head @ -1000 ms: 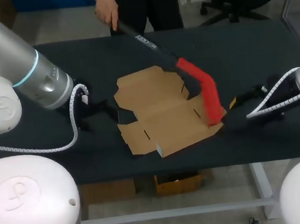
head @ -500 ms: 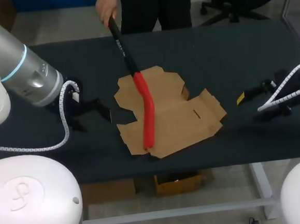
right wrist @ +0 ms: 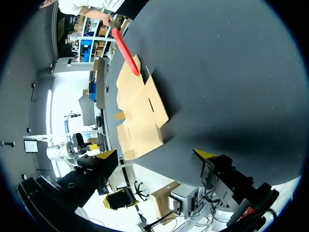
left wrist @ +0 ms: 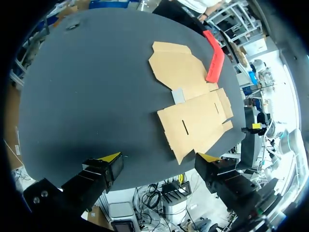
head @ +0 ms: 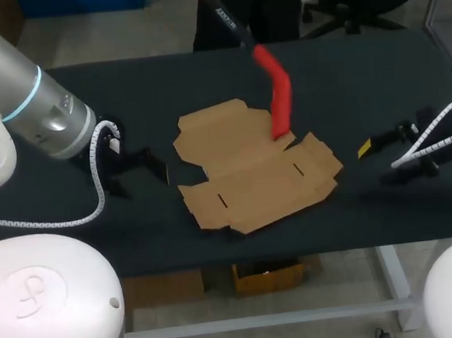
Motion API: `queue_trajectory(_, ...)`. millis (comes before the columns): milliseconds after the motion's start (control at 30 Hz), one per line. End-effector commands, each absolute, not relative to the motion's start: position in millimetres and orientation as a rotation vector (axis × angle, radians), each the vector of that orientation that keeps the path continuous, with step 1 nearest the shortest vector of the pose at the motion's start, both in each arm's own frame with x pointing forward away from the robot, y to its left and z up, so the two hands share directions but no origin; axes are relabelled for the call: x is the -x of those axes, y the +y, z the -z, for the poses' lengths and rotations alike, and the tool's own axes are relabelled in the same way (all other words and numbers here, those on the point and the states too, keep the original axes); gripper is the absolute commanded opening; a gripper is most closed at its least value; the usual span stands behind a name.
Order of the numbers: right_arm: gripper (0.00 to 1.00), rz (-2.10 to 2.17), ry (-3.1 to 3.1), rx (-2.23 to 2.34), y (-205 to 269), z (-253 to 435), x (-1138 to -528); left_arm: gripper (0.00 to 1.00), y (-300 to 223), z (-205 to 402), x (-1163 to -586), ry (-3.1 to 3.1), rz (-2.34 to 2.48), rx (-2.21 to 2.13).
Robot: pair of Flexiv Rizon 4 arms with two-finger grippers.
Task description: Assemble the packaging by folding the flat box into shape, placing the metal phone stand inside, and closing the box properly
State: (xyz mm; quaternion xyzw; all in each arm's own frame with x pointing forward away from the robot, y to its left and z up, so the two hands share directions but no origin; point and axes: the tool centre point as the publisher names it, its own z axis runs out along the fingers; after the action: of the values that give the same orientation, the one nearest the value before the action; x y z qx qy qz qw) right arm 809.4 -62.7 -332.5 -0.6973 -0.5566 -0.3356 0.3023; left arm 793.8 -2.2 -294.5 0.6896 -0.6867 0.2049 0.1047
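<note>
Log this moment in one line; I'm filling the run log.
box: flat, unfolded | stick: person-held, red tip at box edge | left end effector: open, empty | right end effector: open, empty

The box (head: 250, 171) (left wrist: 193, 104) (right wrist: 137, 111) is a brown cardboard blank, lying fully unfolded and flat near the middle of the black table (head: 344, 81), with its nearest corner close to the table's front edge. Its outline is uneven, with flaps and tabs sticking out on all sides and notches cut between them. Fold lines divide it into panels, and two short slits are cut into the wide panel on the near side.
</note>
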Motion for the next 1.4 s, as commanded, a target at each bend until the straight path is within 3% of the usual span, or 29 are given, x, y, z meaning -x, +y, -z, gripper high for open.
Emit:
queue_trajectory(33, 1.0, 0.895, -1.471, 1.839, -65.2, 332.8, -809.2, 1.0, -2.9, 293.9, -794.5, -2.026, -0.596, -2.036)
queue_trajectory(1400, 1.0, 0.849, -1.52, 1.856, -68.9, 324.7, -824.1, 1.0, -2.7, 295.3, -795.8, -2.039, -0.601, -2.032)
